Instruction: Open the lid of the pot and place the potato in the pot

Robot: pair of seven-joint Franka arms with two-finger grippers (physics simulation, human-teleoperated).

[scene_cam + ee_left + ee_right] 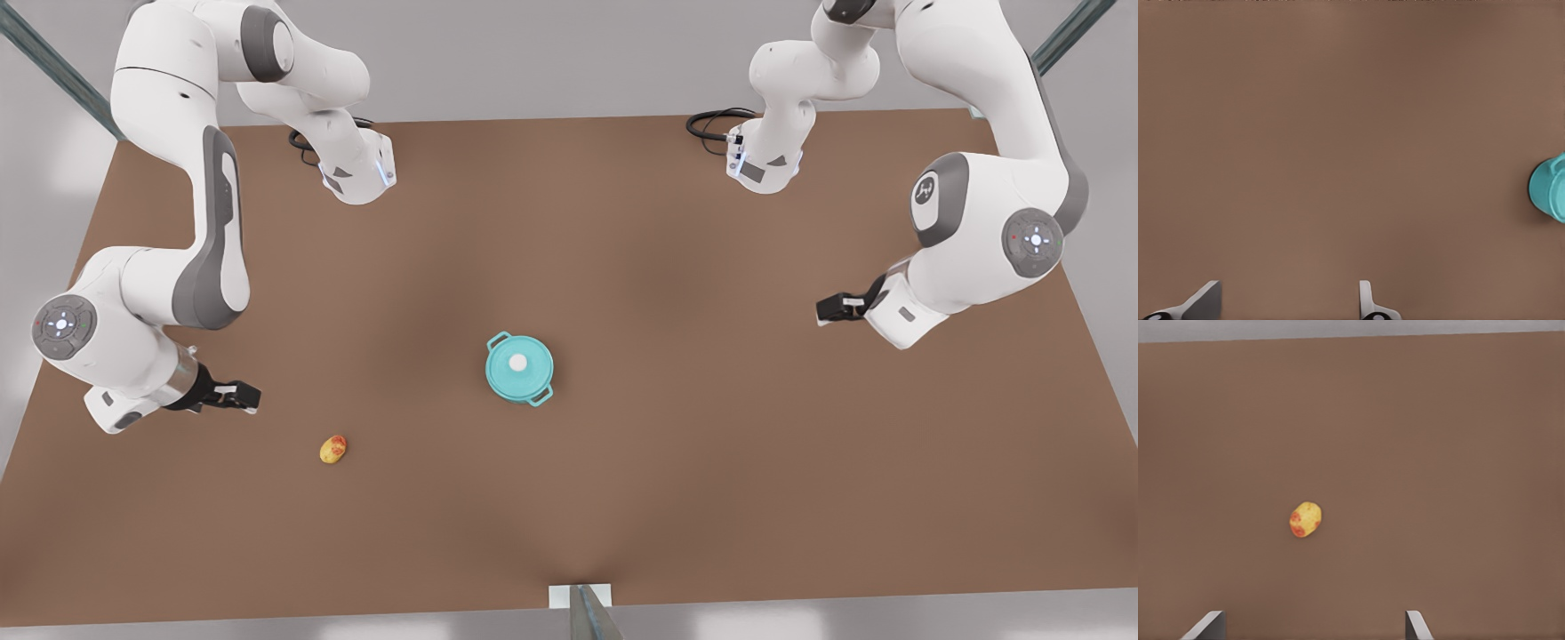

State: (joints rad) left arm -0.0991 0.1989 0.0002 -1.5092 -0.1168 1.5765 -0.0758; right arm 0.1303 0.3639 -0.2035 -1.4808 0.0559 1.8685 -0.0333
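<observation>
The pot (519, 369) is sitting near the middle of the worktop (622, 267), its lid (518, 362) lying closed on top with the white knob (517, 362) facing up, so nothing can be going inside until that cover is lifted away. The potato (333, 450) is resting loose on the worktop at about eight o'clock from the pot, well apart from it.

The right hand (242, 396) is hovering just beside the potato, at roughly ten o'clock from it, fingers (1211, 625) spread wide and gripping nothing; it looks best placed for picking the potato up. The left hand (831, 308) is waiting at about two o'clock from the pot, well apart from it, its fingers (1205, 300) likewise spread and holding nothing, probably lined up for reaching the knob.
</observation>
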